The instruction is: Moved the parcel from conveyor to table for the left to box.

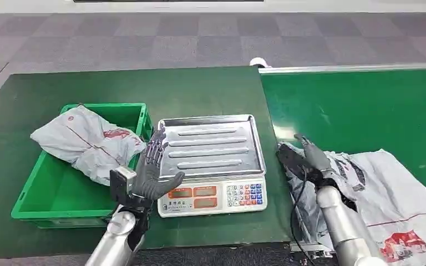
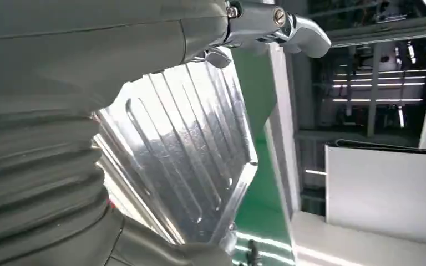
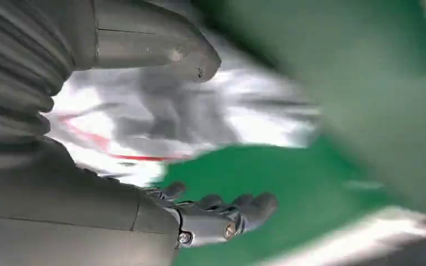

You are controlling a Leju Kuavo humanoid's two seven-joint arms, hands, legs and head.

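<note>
Here, a crinkled grey-white plastic parcel (image 1: 388,194) lying flat at the conveyor (image 1: 366,105) near edge, long axis slanting toward the near right corner, right hand (image 1: 305,158) fingers spread above its left end; left hand (image 1: 152,169) splayed, empty, beside the ribbed steel scale (image 1: 213,158).

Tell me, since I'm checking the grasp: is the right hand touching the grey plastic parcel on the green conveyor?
Not touching. Head view: the right hand hovers over the grey plastic parcel's left end.
</note>
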